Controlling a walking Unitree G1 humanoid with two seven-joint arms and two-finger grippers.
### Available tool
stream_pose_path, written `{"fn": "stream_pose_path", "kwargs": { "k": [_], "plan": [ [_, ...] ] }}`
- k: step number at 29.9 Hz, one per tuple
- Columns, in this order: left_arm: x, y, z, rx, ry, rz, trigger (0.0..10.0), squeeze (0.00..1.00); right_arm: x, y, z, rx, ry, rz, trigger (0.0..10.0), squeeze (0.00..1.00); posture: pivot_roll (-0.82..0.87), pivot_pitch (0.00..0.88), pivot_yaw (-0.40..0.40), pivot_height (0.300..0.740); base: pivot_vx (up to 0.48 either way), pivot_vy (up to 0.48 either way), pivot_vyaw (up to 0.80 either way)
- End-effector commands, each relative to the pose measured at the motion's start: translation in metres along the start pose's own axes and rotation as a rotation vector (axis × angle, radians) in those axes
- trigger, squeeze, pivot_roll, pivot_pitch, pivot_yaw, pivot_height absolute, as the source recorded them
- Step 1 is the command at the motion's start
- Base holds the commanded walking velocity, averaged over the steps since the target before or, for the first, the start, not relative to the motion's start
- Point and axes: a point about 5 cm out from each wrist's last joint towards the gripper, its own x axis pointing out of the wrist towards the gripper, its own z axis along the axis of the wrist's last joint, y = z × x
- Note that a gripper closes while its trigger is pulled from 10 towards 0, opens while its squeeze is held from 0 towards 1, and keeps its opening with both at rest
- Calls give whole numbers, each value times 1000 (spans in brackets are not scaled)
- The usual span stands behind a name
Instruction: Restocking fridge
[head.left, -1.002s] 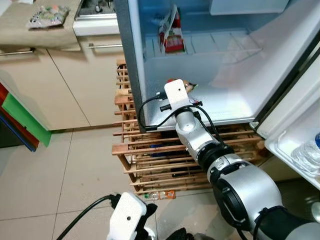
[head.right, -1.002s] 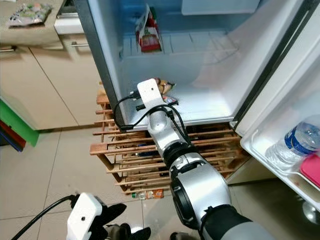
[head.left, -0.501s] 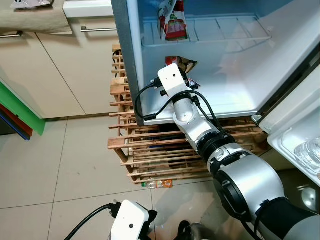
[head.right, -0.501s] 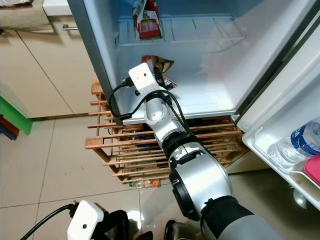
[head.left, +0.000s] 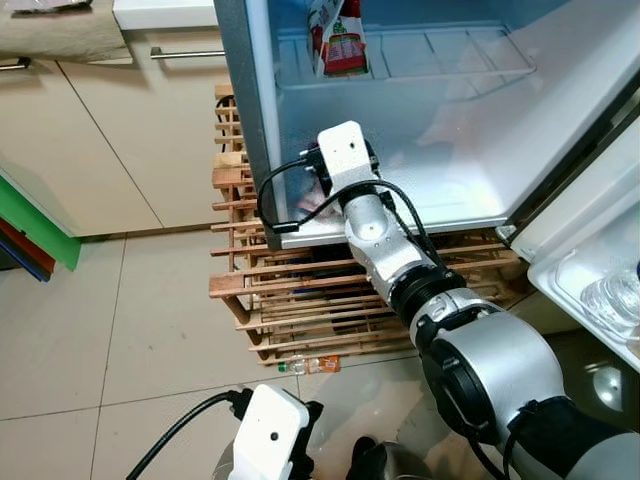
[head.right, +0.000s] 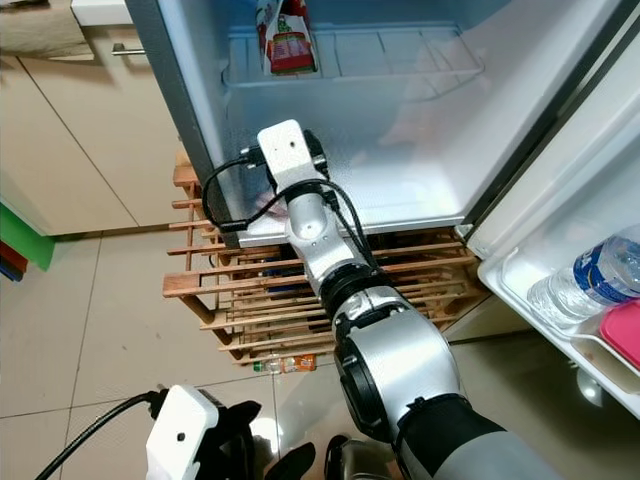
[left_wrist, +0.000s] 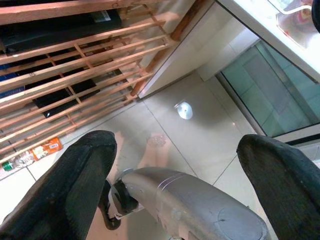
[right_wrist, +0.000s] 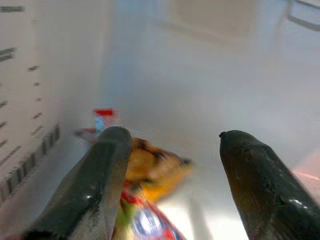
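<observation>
Tiled kitchen floor (head.left: 90, 330) lies nearest, where the left gripper (left_wrist: 175, 165) hangs idle, fingers spread wide. Beyond it a wooden rack (head.left: 290, 300) supports the open fridge (head.left: 250, 130). The right gripper (right_wrist: 172, 165), held in hand half a second ago with the snack packet (right_wrist: 150, 172), is now seen parted and empty above it; the packet rests on the fridge floor, so release is judged complete. Farther back, a red-and-green carton (head.left: 335, 45) stands on the wire shelf. No lettering can be read.
</observation>
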Motion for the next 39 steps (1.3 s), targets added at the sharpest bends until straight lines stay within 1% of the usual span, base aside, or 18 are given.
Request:
{"fn": "stream_pose_path", "kwargs": {
  "k": [1,8,9,13,14,17,18,19,20,21,22,24,25,28,32,34,35,39],
  "plan": [
    [1,0,-4,-8,20,8,10000,0,3,2,8,8,-22,11,10000,1000,215,272,-21,740,0,0,0],
    [9,9,-3,12,7,44,10000,0,4,1,12,10,-27,-16,10000,1000,189,253,-48,740,0,0,0],
    [12,13,-2,20,3,56,10000,0,3,2,11,36,-22,-10,10000,0,173,240,-56,740,0,0,0],
    [19,30,2,30,-40,130,10000,0,-6,12,-4,161,1,22,10000,0,138,201,-66,740,0,0,0],
    [19,30,2,30,-40,130,10000,0,-6,12,-4,161,1,22,10000,0,138,201,-66,740,0,0,0],
    [22,49,3,18,-72,196,10000,0,-26,33,-26,156,-15,108,10000,0,83,153,-73,740,0,0,0],
    [22,49,3,18,-72,196,10000,0,-26,33,-26,156,-15,108,10000,0,83,153,-73,740,0,0,0],
    [18,69,-6,2,-59,276,10000,0,-41,36,-47,177,3,125,10000,0,50,88,-56,740,0,0,0],
    [18,69,-6,2,-59,276,10000,0,-41,36,-47,177,3,125,10000,0,50,88,-56,740,0,0,0],
    [12,84,-12,-17,-52,336,10000,0,-47,31,-54,188,-11,123,10000,0,38,53,-53,740,0,0,0],
    [12,84,-12,-17,-52,336,10000,0,-47,31,-54,188,-11,123,10000,0,38,53,-53,740,0,0,0],
    [0,102,-9,-41,-110,437,10000,0,-52,7,-56,186,-59,103,10000,0,38,0,-52,740,0,0,0],
    [0,102,-9,-41,-110,437,10000,0,-52,7,-56,186,-59,103,10000,0,38,0,-52,740,0,0,0],
    [-5,116,7,-29,-227,551,10000,0,-59,-22,-59,168,-83,64,10000,0,26,0,-54,740,0,0,0],
    [-3,124,18,-5,-290,612,10000,0,-62,-39,-62,166,-83,42,10000,0,26,0,-58,740,0,0,0],
    [-1,134,32,63,-365,715,10000,0,-82,-51,-74,221,-57,64,10000,0,21,0,-58,740,0,0,0],
    [-1,134,32,63,-365,715,10000,0,-82,-51,-74,221,-57,64,10000,0,21,0,-58,740,0,0,0],
    [2,143,47,110,-431,769,10000,0,-114,-57,-107,289,76,124,10000,0,0,0,-43,740,0,0,0]
  ]
}}
